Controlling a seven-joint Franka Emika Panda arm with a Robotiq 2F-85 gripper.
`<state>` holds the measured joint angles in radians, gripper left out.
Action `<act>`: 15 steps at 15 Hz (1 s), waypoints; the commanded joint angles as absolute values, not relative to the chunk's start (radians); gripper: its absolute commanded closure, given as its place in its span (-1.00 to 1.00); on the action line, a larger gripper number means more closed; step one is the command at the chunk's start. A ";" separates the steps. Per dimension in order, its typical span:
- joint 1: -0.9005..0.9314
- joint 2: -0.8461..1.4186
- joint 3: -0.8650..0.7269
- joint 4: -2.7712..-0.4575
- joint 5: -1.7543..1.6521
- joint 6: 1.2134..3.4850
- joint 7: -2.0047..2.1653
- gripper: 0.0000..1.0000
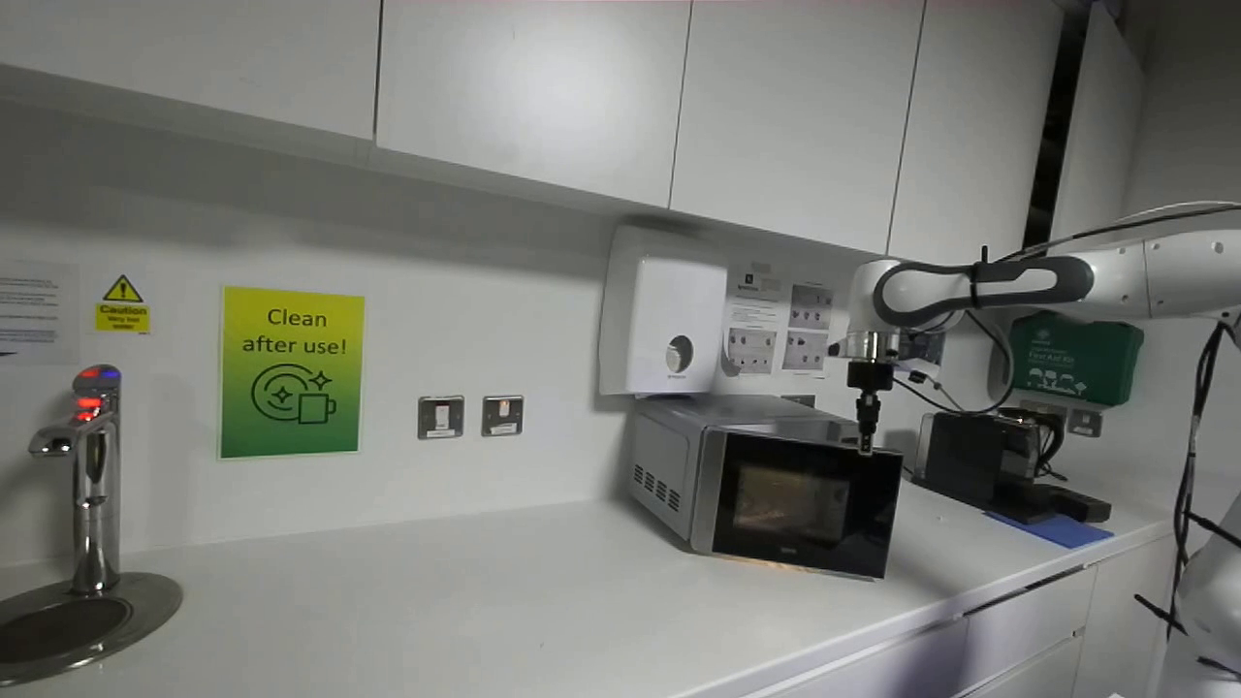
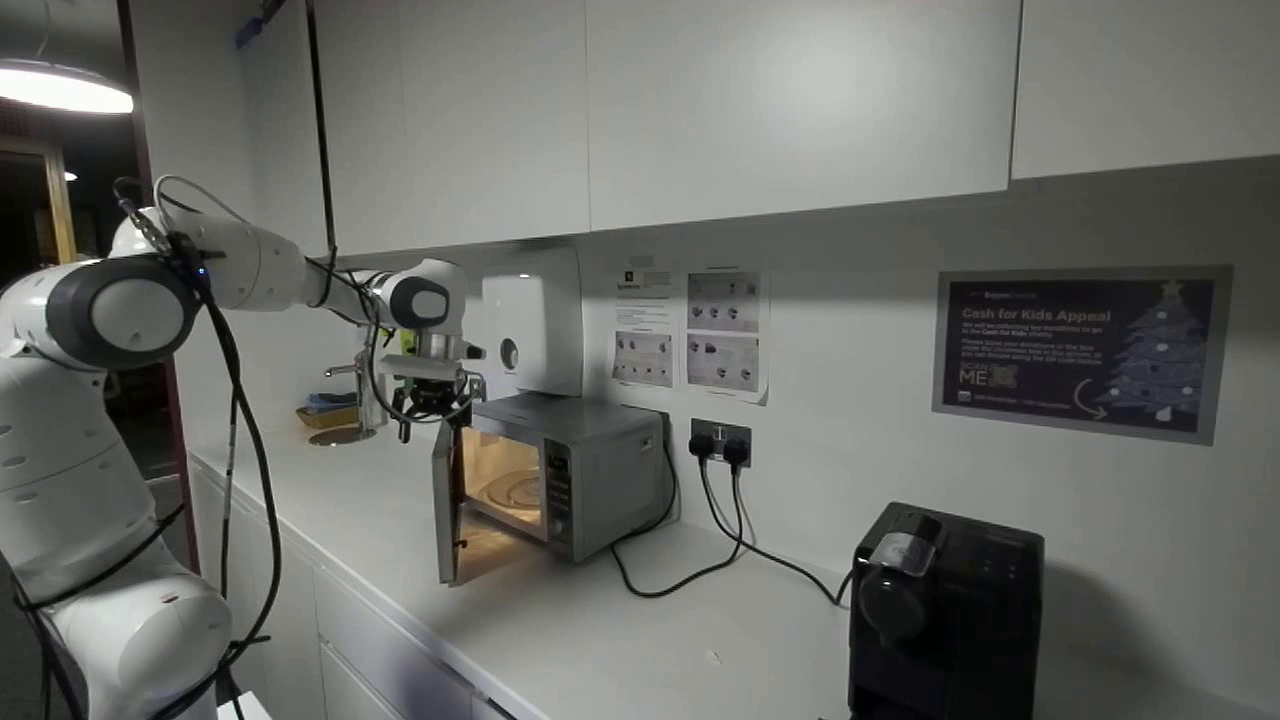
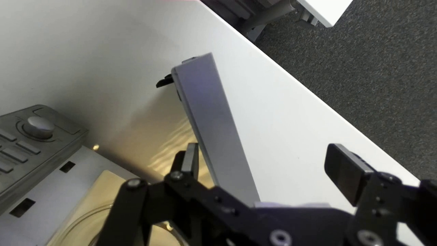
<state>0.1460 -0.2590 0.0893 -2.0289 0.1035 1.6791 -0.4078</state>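
Note:
A grey microwave [image 2: 615, 480] stands on the white counter with its door [image 2: 446, 520] swung open and its inside lit. In an exterior view the dark glass of the door [image 1: 877, 514] faces the camera. My gripper [image 3: 268, 164] is open and points down at the top of the door. In the wrist view one finger is on the inner side of the door [image 3: 218, 126] and the other is well out on its outer side. Nothing is gripped, and I cannot tell whether the inner finger touches the door. The gripper also shows in both exterior views [image 1: 866, 441] [image 2: 435, 420].
A black coffee machine [image 2: 945, 610] stands farther along the counter [image 1: 436, 611]. A paper towel dispenser [image 1: 664, 310] hangs behind the microwave, under wall cabinets [image 1: 795, 116]. A tap [image 1: 95, 494] stands at a round sink. Black cables [image 2: 690, 585] lie beside the microwave.

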 commanded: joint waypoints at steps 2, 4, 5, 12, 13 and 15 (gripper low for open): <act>0.156 -0.309 0.094 -2.064 0.106 1.641 -0.385 -1.00; 0.157 -0.311 0.097 -2.067 0.106 1.629 -0.384 -1.00; 0.158 -0.311 0.098 -2.067 0.107 1.623 -0.384 -1.00; 0.168 -0.310 0.105 -2.064 0.106 1.597 -0.375 -1.00; 0.169 -0.308 0.106 -2.063 0.106 1.593 -0.373 -1.00; 0.171 -0.307 0.109 -2.063 0.104 1.590 -0.371 -1.00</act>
